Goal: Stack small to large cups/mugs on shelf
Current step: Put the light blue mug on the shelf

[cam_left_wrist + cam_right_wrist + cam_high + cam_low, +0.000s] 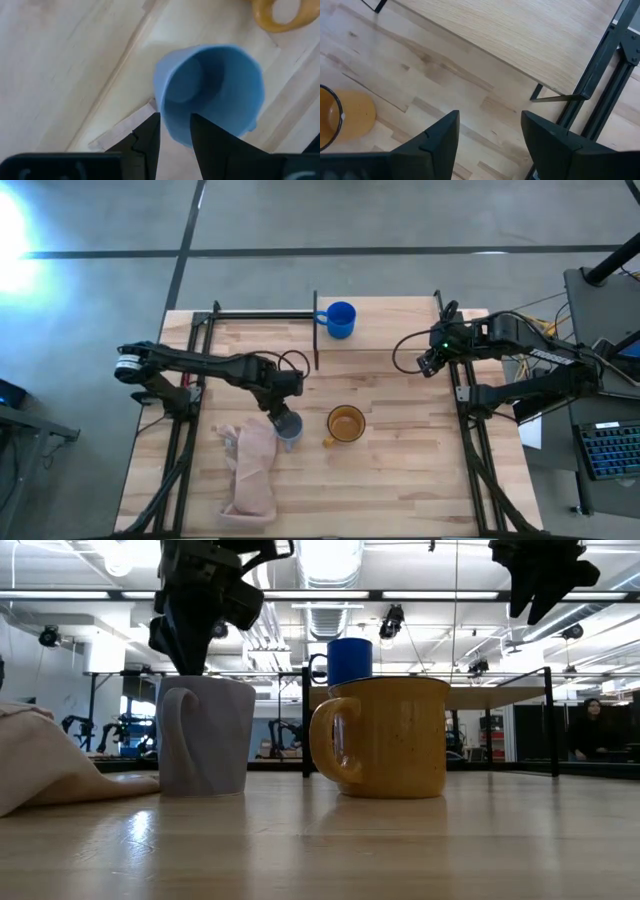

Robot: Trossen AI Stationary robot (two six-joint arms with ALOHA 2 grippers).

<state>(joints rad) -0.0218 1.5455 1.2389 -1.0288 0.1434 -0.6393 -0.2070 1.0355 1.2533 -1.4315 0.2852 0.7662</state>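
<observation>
A grey-blue mug [288,427] [205,735] stands upright on the table beside the yellow-orange mug [346,423] [385,735], which rests on its base. My left gripper [281,418] [175,137] comes down on the grey-blue mug's rim and is still part open. A small bright blue mug [341,319] [350,660] stands on the left end of the light-wood shelf [390,330] [520,35]. High over the table, by the shelf's right end, my right gripper [430,365] [490,145] hangs open and holds nothing. My left gripper's parted fingers are over the grey-blue mug's rim [174,125] and do not pinch its wall yet. The fingers come from above, slanting in from the table's far left. The mug stays upright, and its base looks to be on the tabletop.
A pinkish-beige cloth [250,470] [40,760] lies crumpled just left of the grey-blue mug, toward the near edge. Black frame rails [470,440] run along both sides of the table. Bare wood lies right of the yellow-orange mug.
</observation>
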